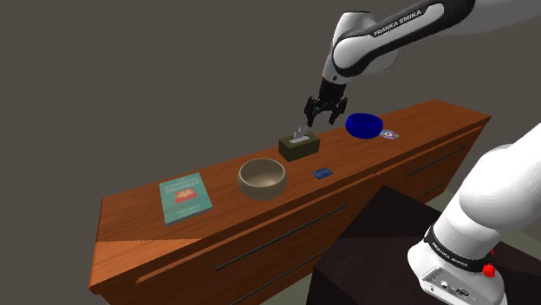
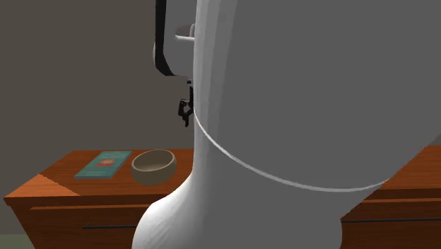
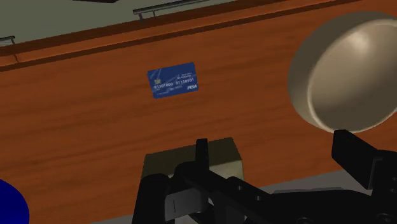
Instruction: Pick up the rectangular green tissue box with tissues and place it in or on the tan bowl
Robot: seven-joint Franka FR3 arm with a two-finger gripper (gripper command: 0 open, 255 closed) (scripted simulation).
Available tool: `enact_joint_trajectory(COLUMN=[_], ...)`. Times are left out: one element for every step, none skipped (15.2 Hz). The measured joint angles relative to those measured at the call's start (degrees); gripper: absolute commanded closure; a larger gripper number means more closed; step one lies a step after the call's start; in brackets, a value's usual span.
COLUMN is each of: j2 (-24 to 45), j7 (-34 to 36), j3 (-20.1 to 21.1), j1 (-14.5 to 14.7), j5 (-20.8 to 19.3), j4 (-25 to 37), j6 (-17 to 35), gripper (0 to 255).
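Observation:
The tissue box (image 1: pixel 299 146) is a small olive-green block with a white tissue sticking out of its top. It stands on the wooden sideboard (image 1: pixel 217 227), right of the tan bowl (image 1: pixel 262 178) in the shoulder view. My gripper (image 1: pixel 323 112) hangs open just above the box and slightly to its right, not touching it. In the wrist view the box (image 3: pixel 219 158) lies below, partly behind one finger (image 3: pixel 201 154) of the gripper (image 3: pixel 273 151), and the tan bowl (image 3: pixel 340 76) sits off to the side. The second exterior view has the gripper (image 2: pixel 185 111) up and to the right of the tan bowl (image 2: pixel 153 165).
A teal book (image 1: pixel 185 197) lies left of the bowl. A blue card (image 1: pixel 322 172) lies near the sideboard's front edge. A dark blue bowl (image 1: pixel 364 126) and a disc (image 1: pixel 389 134) sit to the right. The arm's white body (image 2: pixel 304 106) blocks much of the second exterior view.

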Motion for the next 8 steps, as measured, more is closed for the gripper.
enact_joint_trajectory(j2=[1.7,3.9,5.6,7.4,9.2,11.3,13.4,15.4], j7=[0.2,0.4,0.7,1.0,0.8,0.7,0.9,0.6], j3=[-0.5,-1.0,-1.3,-1.6,-2.1,-2.5,-2.7,-3.1], j1=[-0.3,-0.5,-0.6,-0.6,-0.8,-0.9,-0.9,-1.1], j5=[0.8,1.6,2.6,3.6,4.8,6.1,7.3,8.8], j4=[0.3,1.3,1.9,2.3,2.7,3.4,4.8,5.9], j6=[2.0,3.8,5.6,7.5,9.5,11.5,12.8,14.2], gripper=[0,0,0,0,0,0,0,0])
